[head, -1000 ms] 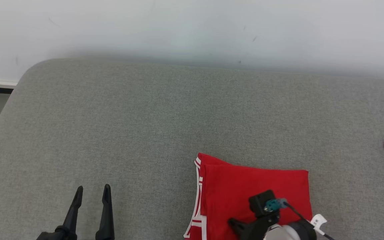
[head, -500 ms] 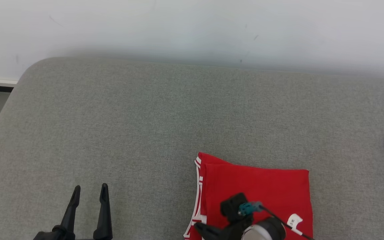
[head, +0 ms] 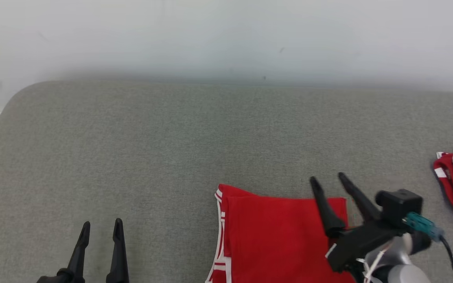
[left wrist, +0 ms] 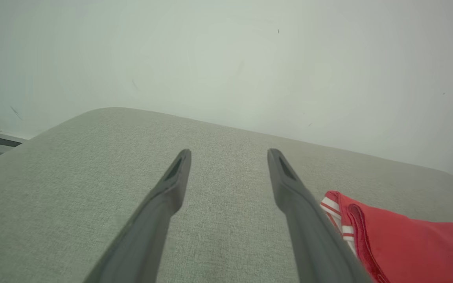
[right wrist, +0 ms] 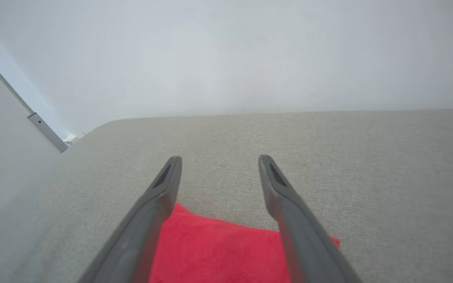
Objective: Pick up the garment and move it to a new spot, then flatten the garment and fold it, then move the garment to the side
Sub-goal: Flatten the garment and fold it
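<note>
From the head, the folded red garment (head: 277, 232) lies flat at the grey cushion's (head: 171, 137) near edge; the right gripper (head: 326, 177), shut and low over it a second ago, now hangs over its far right corner, fingers apart, empty; the left gripper (head: 102, 223) idles spread, well left. Left wrist: bare cushion between parted fingers. Right wrist: red cloth below, untouched; folding looks done, the sideways move remains.
</note>
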